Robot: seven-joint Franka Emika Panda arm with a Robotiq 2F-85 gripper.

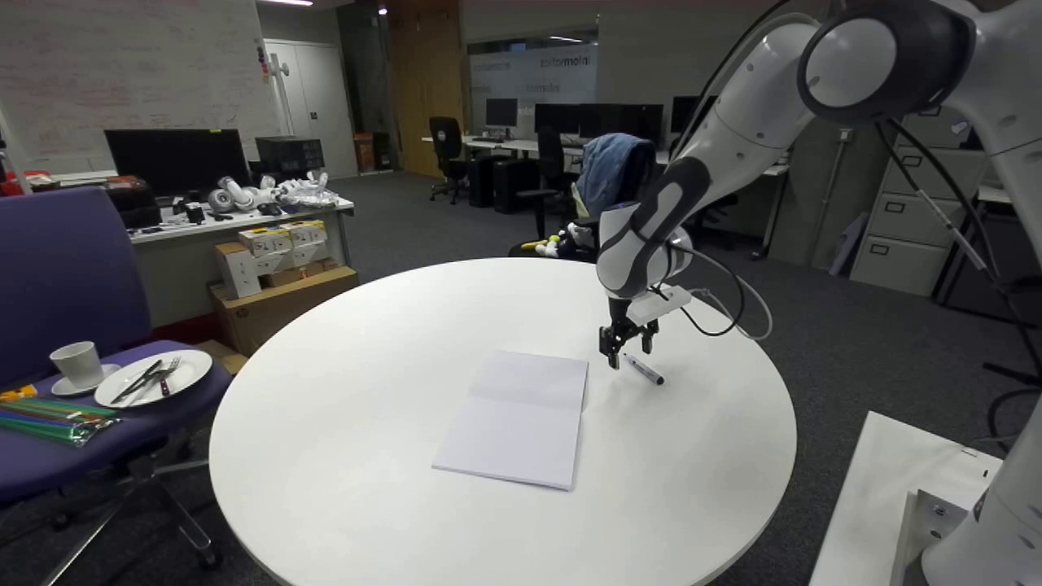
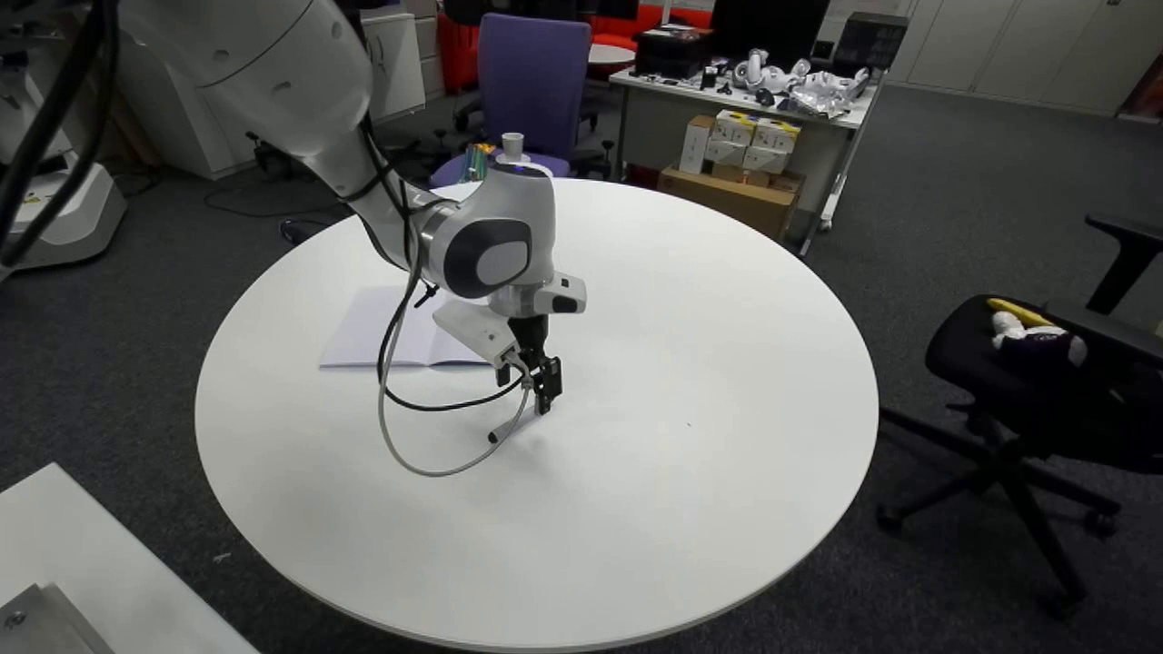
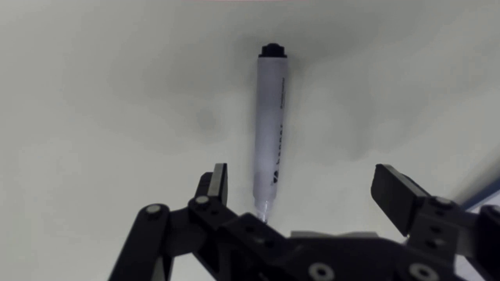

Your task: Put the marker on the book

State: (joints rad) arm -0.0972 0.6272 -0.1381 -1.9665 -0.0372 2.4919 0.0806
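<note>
The marker (image 1: 645, 370) is a thin white pen with a black end, lying on the round white table beside the book. In the wrist view the marker (image 3: 269, 125) runs away from the gripper, and its clear near tip is partly hidden by the gripper body. The book (image 1: 517, 423) lies flat and open with blank white pages; the arm partly covers the book (image 2: 377, 331) in an exterior view. My gripper (image 1: 631, 355) is low over the marker's tip end. In the wrist view the gripper (image 3: 300, 168) is open, with the marker between the finger lines, nearer the left finger, untouched.
The round white table (image 1: 326, 456) carries the marker and book. A cable loop (image 2: 427, 472) hangs from the arm down near the marker. A purple chair (image 1: 65, 268) with a plate (image 1: 191, 370) and cup (image 1: 77, 364) stands beside the table. A black chair (image 2: 1027, 381) stands nearby.
</note>
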